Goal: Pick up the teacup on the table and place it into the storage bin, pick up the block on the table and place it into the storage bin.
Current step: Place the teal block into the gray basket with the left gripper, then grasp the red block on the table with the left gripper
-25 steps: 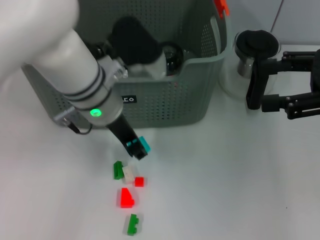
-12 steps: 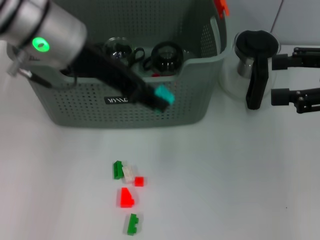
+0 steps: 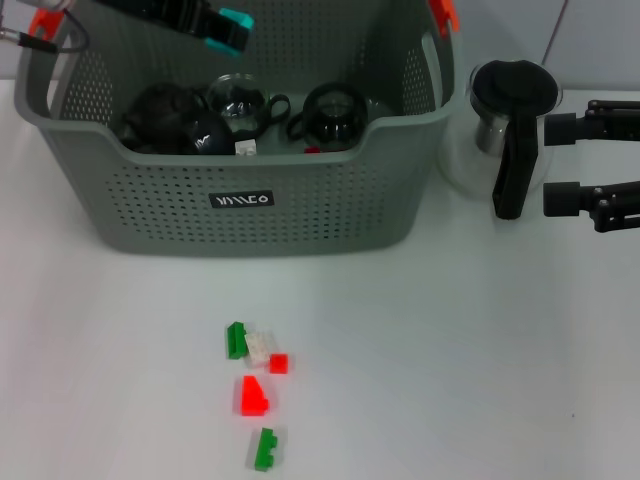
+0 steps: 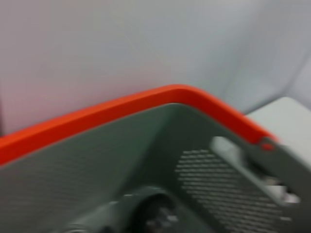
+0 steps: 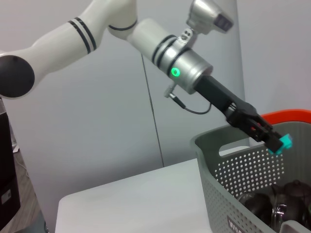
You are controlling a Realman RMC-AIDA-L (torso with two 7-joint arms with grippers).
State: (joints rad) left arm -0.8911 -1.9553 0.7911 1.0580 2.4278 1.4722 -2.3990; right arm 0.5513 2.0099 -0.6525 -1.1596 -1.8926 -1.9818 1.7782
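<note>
The storage bin (image 3: pixel 330 215) is a grey-green perforated basket with orange-red handle tops, standing at the back of the table. Dark teacups (image 3: pixel 335 110) lie inside it. My left gripper (image 3: pixel 212 24) hangs above the bin's back left part, shut on a teal block (image 3: pixel 234 30). The right wrist view shows the same left gripper (image 5: pixel 260 131) and teal block (image 5: pixel 285 141) over the bin (image 5: pixel 228 194). The left wrist view shows the bin's orange rim (image 4: pixel 146 104), inner wall and a dark cup inside. More blocks lie on the table: green (image 3: pixel 236 340), white (image 3: pixel 258 347), red (image 3: pixel 251 395). My right gripper (image 3: pixel 555 163) is parked at the right, open.
A glass teapot (image 3: pixel 505 95) with a black lid and handle stands right of the bin, just in front of the right gripper's fingertips. A small red block (image 3: pixel 278 363) and a second green one (image 3: pixel 265 449) lie among the loose blocks on the white table.
My left arm has lifted the teal block from just above the table, up past the bin's front wall, to above the bin's back left. The right gripper has shifted slightly.
</note>
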